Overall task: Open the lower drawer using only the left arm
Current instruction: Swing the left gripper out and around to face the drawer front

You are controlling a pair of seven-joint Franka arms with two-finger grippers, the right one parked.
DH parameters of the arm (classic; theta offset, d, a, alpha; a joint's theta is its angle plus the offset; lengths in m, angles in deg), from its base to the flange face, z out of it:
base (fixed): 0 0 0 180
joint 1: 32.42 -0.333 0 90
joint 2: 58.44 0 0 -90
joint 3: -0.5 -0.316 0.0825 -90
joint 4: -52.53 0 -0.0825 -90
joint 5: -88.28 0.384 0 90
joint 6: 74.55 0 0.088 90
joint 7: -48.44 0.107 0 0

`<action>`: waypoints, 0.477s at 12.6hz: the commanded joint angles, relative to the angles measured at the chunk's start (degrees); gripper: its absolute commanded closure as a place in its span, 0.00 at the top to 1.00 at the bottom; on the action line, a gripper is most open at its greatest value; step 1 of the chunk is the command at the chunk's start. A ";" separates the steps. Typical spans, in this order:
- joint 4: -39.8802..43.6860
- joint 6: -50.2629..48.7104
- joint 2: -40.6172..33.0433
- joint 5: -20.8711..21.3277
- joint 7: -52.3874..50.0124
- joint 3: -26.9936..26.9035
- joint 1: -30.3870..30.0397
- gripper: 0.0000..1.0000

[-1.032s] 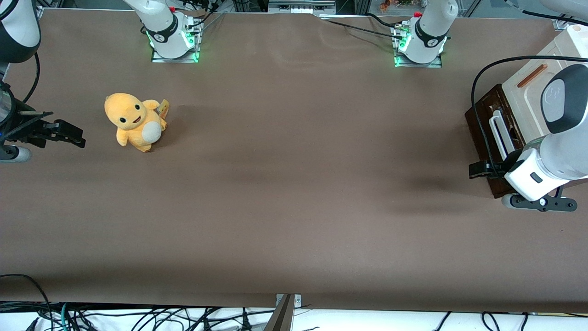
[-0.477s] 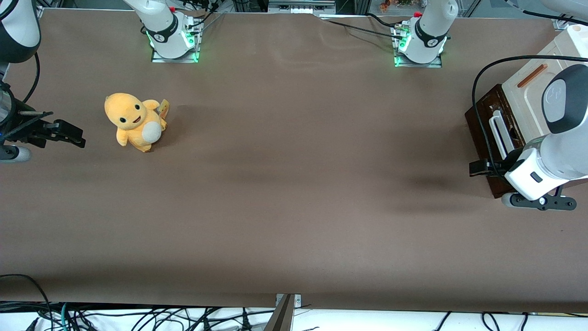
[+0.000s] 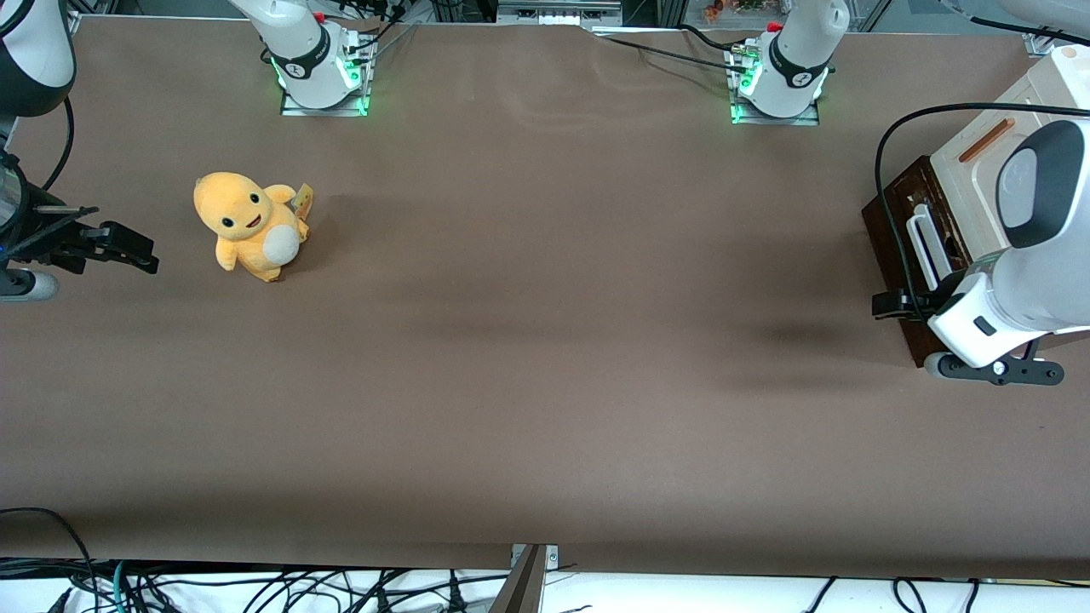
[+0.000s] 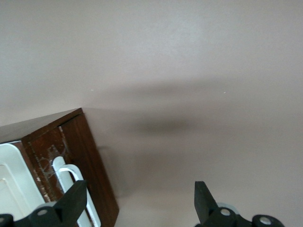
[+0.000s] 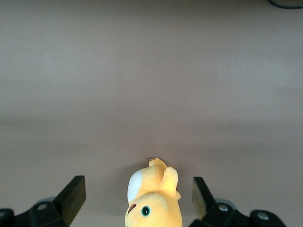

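Observation:
The lower drawer [image 3: 892,223] is a dark brown wooden front with a long white loop handle [image 3: 918,244], standing at the working arm's end of the table. The left arm [image 3: 1018,289] hangs over its end nearer the front camera. My gripper [image 3: 894,304] sits just off the near end of the handle, above the table. In the left wrist view the gripper [image 4: 139,201] is open, with bare table between the fingers. One fingertip [image 4: 75,197] overlaps the white handle [image 4: 65,171] on the brown drawer front [image 4: 92,163]. No gap shows between drawer and cabinet.
A cream panel [image 3: 979,174] with a slim orange-brown handle [image 3: 986,140] tops the cabinet above the drawer. A black cable [image 3: 886,162] loops over the drawer. A yellow plush toy [image 3: 251,223] sits toward the parked arm's end. Two arm bases [image 3: 779,72] stand at the table's back edge.
The left arm's wrist has turned, and the gripper has shifted a little away from the front camera, along the drawer front. The drawer has not moved.

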 commanded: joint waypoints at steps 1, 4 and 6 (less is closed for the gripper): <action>-2.32 -0.41 -1.31 3.19 -3.67 0.02 1.69 1.00; -2.50 -6.55 0.53 11.70 -10.19 0.10 5.90 1.00; -2.50 -8.32 2.03 14.79 -11.68 0.10 8.01 1.00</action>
